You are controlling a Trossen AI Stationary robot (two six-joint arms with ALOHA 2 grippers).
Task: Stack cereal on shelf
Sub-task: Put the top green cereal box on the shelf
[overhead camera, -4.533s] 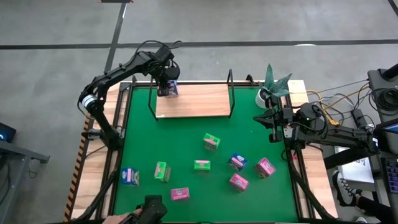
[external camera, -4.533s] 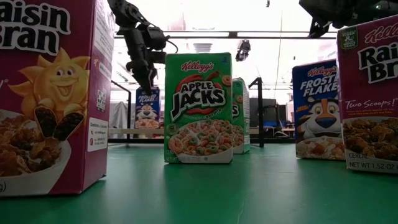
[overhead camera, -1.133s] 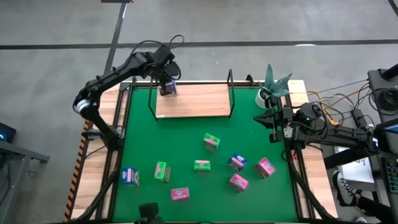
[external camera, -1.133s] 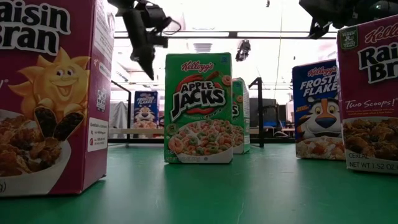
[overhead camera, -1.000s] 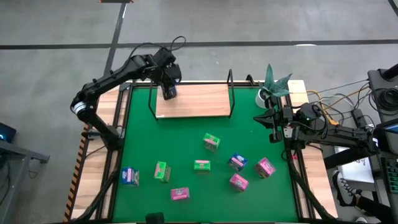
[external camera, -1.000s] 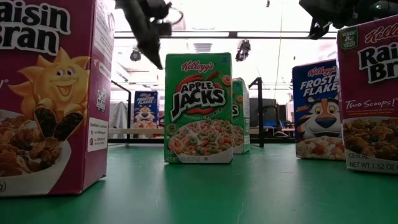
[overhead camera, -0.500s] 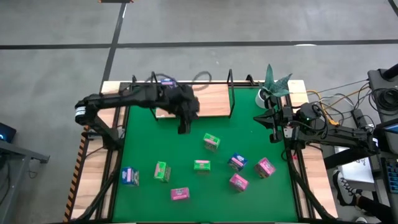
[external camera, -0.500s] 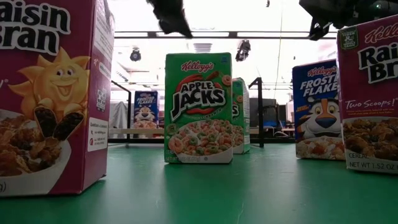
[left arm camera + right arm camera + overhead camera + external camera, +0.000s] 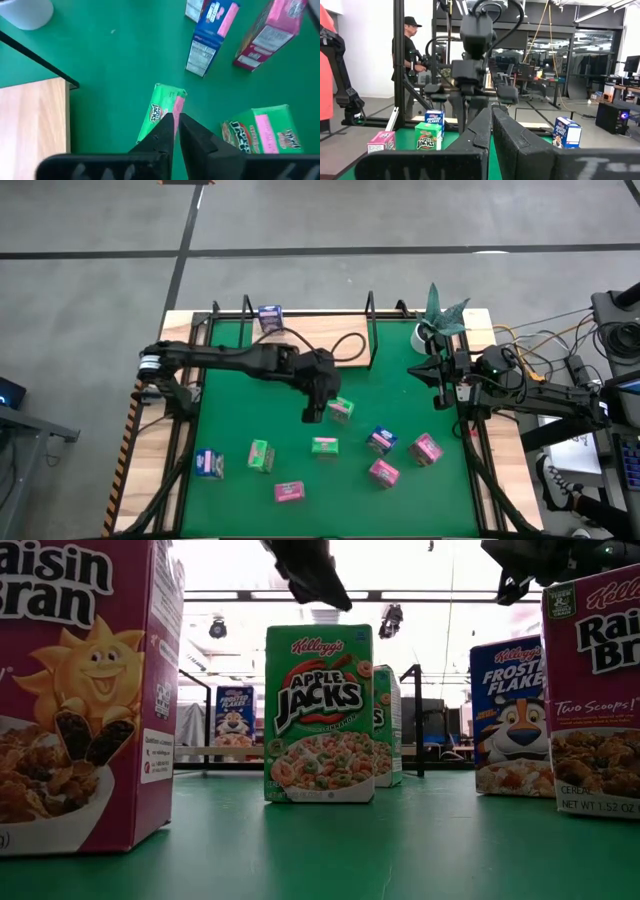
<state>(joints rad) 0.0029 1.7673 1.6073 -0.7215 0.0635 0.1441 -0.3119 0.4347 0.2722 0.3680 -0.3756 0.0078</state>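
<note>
One blue cereal box (image 9: 269, 317) stands on the shelf (image 9: 345, 345) at its far left corner; in the low view the same blue cereal box (image 9: 237, 715) shows upright on the board. Several green, blue and pink boxes lie loose on the green mat. My left gripper (image 9: 313, 416) hangs shut and holds nothing well above the mat, beside a green box (image 9: 341, 409). In the left wrist view my left gripper (image 9: 175, 129) points down at that green box (image 9: 161, 114) without touching it. My right gripper (image 9: 425, 370) waits shut at the table's right edge, also holding nothing.
On the mat lie green boxes (image 9: 323, 446) (image 9: 261, 455), blue boxes (image 9: 380, 440) (image 9: 209, 463) and pink boxes (image 9: 426, 448) (image 9: 384, 472) (image 9: 289, 492). A potted plant (image 9: 440, 315) stands at the far right. A person (image 9: 410, 50) stands beyond the table.
My left gripper has swung from above the shelf's far left corner toward the table's near right, out over the mat to the green box. The blue box has stayed upright on the shelf. My right arm has kept still.
</note>
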